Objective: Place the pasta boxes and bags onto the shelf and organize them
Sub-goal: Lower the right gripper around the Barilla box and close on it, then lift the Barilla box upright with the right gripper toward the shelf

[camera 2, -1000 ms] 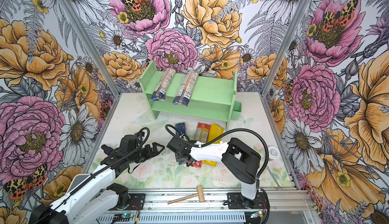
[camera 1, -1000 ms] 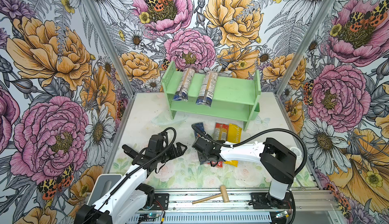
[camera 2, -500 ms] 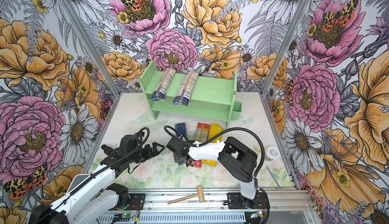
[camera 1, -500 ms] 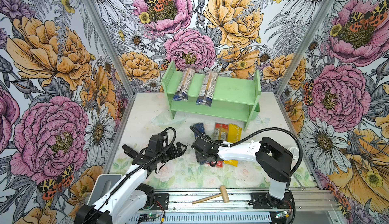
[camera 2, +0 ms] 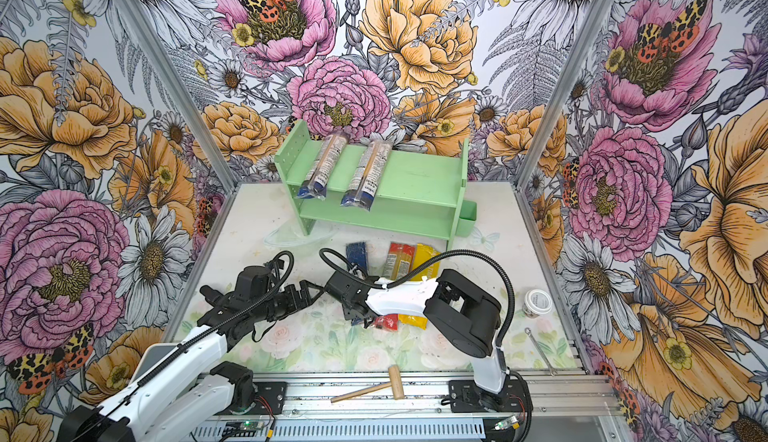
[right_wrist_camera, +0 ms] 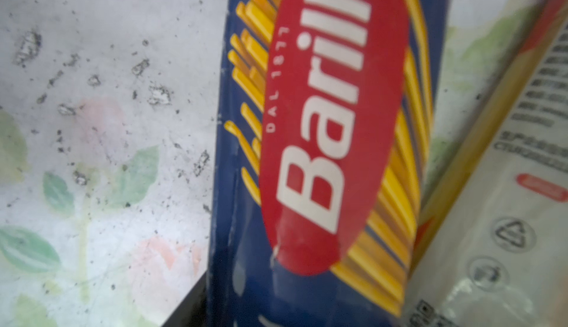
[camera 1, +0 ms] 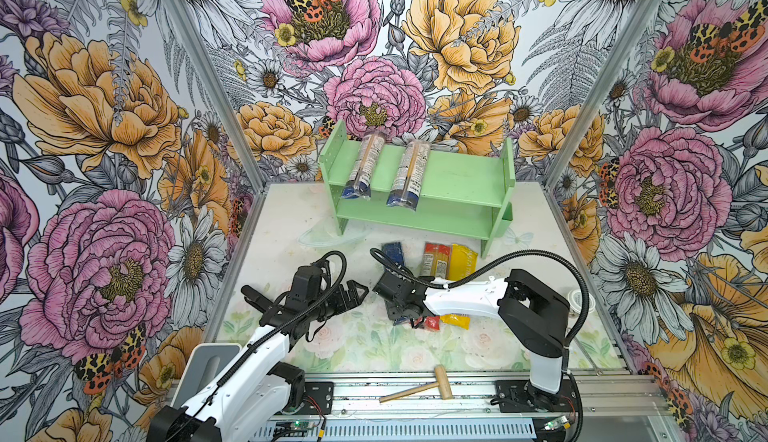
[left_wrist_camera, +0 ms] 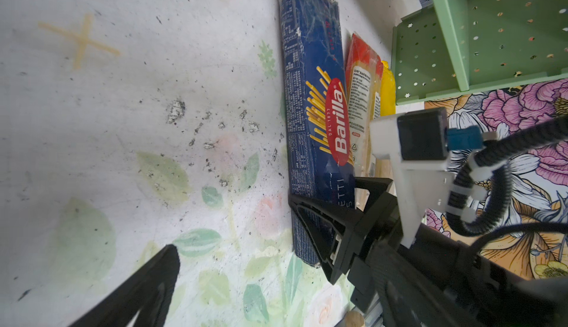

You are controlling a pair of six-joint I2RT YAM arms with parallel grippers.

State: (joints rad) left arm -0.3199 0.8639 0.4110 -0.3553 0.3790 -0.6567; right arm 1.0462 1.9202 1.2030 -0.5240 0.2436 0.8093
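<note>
Picking up the dark blue Barilla box (left_wrist_camera: 310, 95) was the step I judged to be in hand; to do it well, I thought the right claw (left_wrist_camera: 324, 190) should squeeze the two long sides evenly, lift straight up so the box did not drag the red-ended bag (left_wrist_camera: 362, 95) lying just beside it, and go slowly; the claw sat near the end of the box closest to the robot, not at its middle, so I guessed the far end might droop when raised; the box lay flat on the table (left_wrist_camera: 123, 125), in front of the shelf (camera 1: 461, 178) and not on it, with its length pointing toward the shelf; in the left wrist view one black finger of the right claw sat at each long side of the box, so the box was between the jaws; I could not tell if they were pressing on it or only close to it; the yellow bag (camera 1: 463, 259) lay on the other side of the red-ended bag; the left claw (camera 1: 355, 296) hung low over the table with its jaws spread wide and nothing in them, near the right claw but apart from the box; two clear blue-ended bags (camera 1: 363, 161) lay on the top tier toward its left side, so the bare right part looked to me like a good home for the box.
</note>
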